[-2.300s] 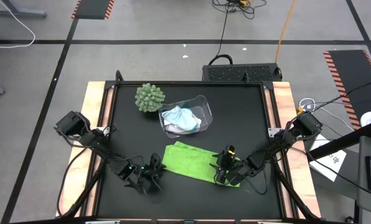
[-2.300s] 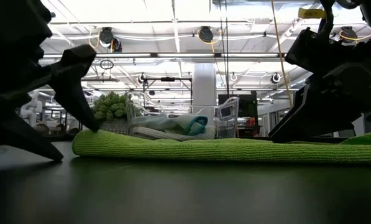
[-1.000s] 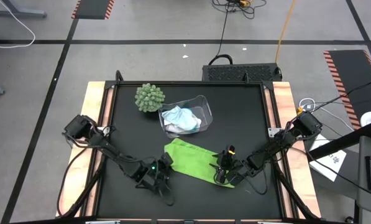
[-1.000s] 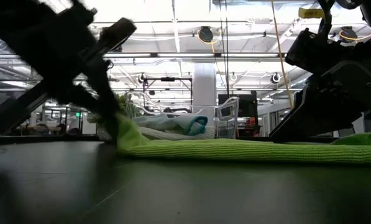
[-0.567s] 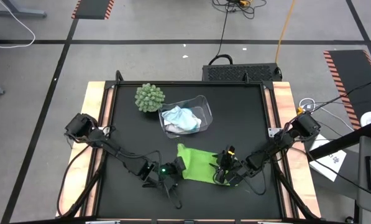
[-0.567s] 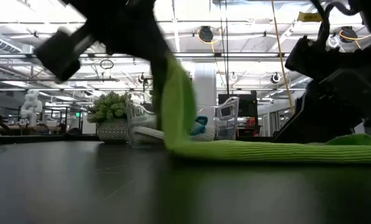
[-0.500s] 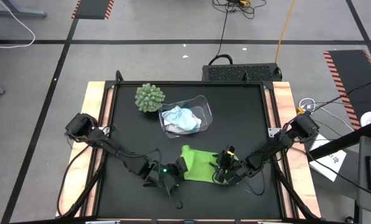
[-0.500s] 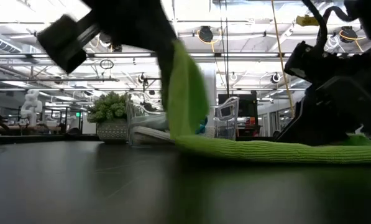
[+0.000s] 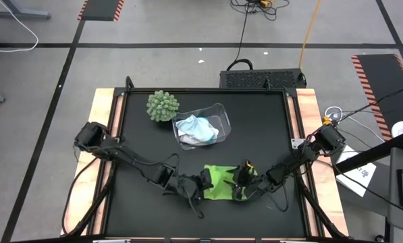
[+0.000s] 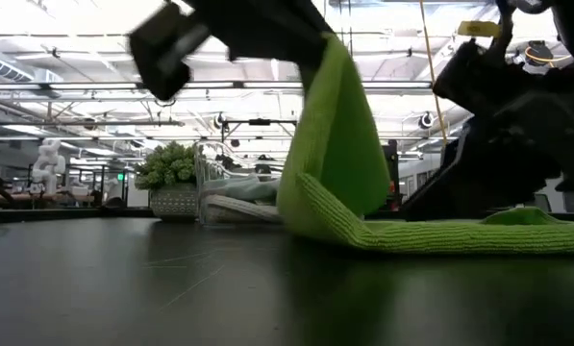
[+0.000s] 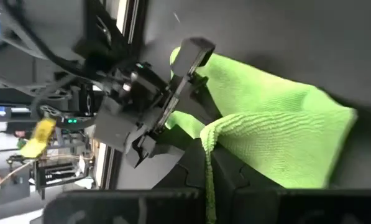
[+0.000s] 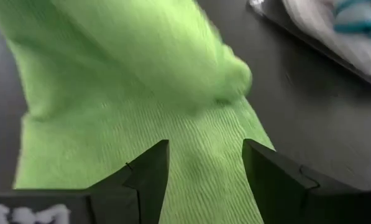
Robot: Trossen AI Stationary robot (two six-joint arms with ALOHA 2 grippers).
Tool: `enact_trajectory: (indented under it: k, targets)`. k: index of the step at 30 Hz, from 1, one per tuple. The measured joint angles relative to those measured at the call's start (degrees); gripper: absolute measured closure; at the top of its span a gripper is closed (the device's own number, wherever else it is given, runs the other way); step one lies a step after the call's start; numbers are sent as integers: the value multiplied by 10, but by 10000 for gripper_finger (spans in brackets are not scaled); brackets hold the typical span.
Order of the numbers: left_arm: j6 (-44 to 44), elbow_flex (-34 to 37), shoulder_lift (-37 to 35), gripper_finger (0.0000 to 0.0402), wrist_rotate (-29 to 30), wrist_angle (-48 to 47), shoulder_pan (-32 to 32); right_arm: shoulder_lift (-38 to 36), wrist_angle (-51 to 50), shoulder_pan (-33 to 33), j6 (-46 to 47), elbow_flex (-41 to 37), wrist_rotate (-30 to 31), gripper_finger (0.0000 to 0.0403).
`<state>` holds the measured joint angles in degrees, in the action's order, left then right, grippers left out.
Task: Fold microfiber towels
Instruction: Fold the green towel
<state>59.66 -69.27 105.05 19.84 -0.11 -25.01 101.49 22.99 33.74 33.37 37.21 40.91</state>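
Left end effector (image 9: pixel 206 183) has dragged green towel (image 9: pixel 221 182) edge across toward right end effector (image 9: pixel 243 185), pinching it, folded over. Right one spread, pressing towel's other end onto bench (image 9: pixel 255 128) front.

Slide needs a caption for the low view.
Left gripper lifts one end of the lime green microfiber towel over itself while the open right gripper pins the other end.
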Motion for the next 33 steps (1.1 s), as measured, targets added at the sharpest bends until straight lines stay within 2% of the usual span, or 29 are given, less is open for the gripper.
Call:
enact_trajectory:
  k: [7,12,18,25,33]
  targets:
    - [-1,-60,52,398,18,-48,15,-35,9,2,-26,2,-5,209]
    - [2,-103,81,399,28,-67,11,-78,-90,29,-28,37,7,223]
    - [28,-136,99,399,-21,-29,17,-110,-269,71,-2,80,68,257]
    - [53,-176,121,399,-72,-12,31,-124,-324,88,52,76,88,280]
    - [83,-232,158,398,-116,0,55,-134,-355,95,67,76,94,297]
